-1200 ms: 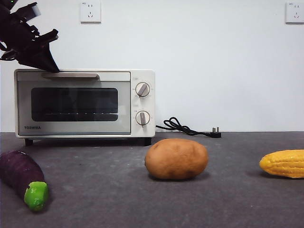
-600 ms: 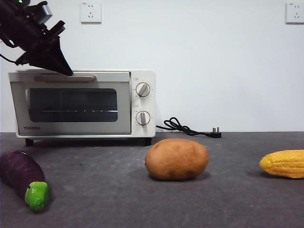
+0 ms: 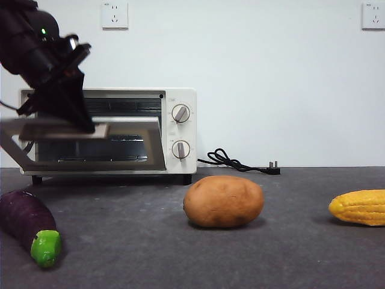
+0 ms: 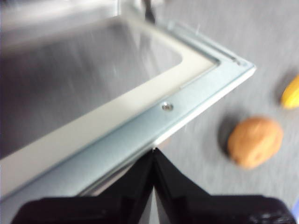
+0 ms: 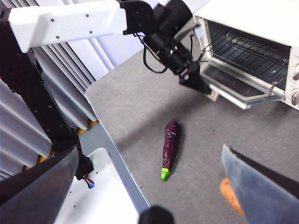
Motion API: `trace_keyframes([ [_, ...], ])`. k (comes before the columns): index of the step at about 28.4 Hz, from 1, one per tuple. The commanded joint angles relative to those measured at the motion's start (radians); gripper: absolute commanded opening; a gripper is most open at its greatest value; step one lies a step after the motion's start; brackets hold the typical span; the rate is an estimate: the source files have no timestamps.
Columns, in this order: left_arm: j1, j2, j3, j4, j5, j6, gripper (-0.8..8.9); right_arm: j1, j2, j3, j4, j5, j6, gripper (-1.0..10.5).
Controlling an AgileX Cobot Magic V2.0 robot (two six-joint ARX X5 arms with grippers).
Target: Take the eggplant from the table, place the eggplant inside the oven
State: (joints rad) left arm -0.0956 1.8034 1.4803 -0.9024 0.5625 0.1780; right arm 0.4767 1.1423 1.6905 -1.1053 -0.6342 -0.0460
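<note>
The left pincer (image 3: 84, 123), jaws pressed together, rests on the oven (image 3: 177, 132) door's handle. The eggplant (image 5: 169, 148) lies before the oven. The right wrist view shows the wire rack (image 5: 254, 49); the right pincer (image 5: 149, 186) gapes wide, empty.

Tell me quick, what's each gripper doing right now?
Left gripper: shut, fingers together at the oven door's handle edge.
Right gripper: open, holding nothing, above the table.

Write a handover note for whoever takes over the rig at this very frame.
Left gripper: jaws shut, at the oven door's handle, door partly lowered.
Right gripper: open, holding nothing, high over the table.
Eggplant: untouched, lying on the table in front of the oven, stem toward the camera.
Done: door partly open, wire rack visible.
Left: finish opening the door, pick up the eggplant, put it in the oven.
</note>
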Motion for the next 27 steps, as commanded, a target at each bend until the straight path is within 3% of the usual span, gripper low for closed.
trace_keyframes([
  [1,-0.015,0.012,-0.006,-0.012,-0.005,0.012,-0.06,0.002,0.001,0.002,0.005,-0.002,-0.011,6.6],
  [15,-0.047,-0.018,-0.006,-0.055,-0.004,0.008,-0.06,0.002,0.001,0.002,0.003,-0.002,-0.010,6.6],
  [27,-0.047,-0.339,-0.003,-0.005,-0.023,-0.025,-0.06,0.002,0.001,0.002,-0.002,-0.002,-0.010,6.6],
])
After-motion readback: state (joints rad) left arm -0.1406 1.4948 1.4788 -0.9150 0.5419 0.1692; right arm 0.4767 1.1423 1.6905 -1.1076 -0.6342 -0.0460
